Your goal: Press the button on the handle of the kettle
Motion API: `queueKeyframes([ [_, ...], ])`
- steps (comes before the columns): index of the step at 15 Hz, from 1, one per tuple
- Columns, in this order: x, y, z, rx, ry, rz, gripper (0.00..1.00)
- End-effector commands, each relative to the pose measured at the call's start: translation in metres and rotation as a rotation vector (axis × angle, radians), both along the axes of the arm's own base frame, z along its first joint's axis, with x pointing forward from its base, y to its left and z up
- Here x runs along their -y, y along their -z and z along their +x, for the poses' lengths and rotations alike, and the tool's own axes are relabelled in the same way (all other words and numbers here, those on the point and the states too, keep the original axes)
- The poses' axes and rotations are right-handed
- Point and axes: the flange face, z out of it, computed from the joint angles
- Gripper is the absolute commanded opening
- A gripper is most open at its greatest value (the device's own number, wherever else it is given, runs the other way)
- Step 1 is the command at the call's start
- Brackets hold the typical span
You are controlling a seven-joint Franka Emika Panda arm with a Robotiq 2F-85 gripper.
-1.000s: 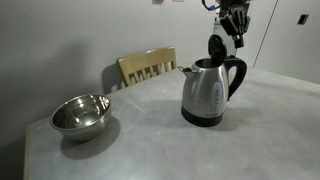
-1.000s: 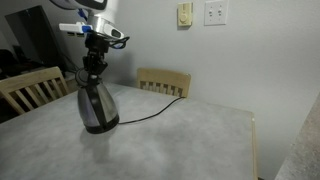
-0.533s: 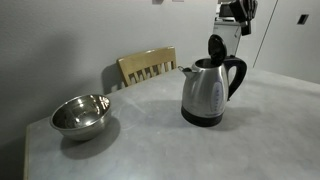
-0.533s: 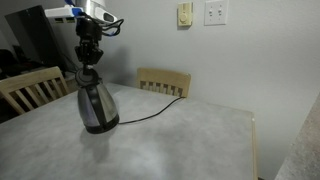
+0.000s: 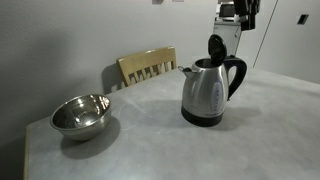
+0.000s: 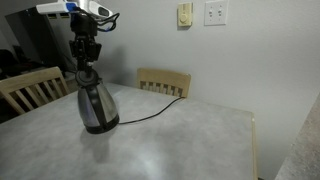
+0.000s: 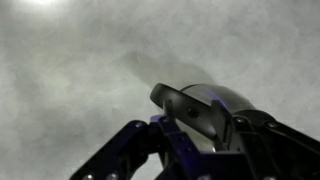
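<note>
gripper point(image 6: 85, 50) hovers above kettle point(image 6: 97, 105), nothing held | opening: I cannot tell | lid point(image 5: 217, 46) up | bowl point(image 5: 80, 113) left

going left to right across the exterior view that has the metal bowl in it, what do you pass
metal bowl → wooden chair back → kettle
</note>
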Motion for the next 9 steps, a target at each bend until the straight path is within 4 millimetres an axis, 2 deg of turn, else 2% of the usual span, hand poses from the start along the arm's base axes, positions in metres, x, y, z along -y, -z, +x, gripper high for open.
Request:
queueKeyframes([
  [1,0.0009,-0.0024,-0.0101,0.036,0.001,0.028,0.74],
  [4,0.0009,-0.0025,-0.0106,0.050,0.016,0.041,0.95],
  [5,0.0006,-0.0023,-0.0108,0.054,0.018,0.046,1.00],
  [9,-0.0007,-0.0015,-0.0100,0.070,0.025,0.059,1.00],
])
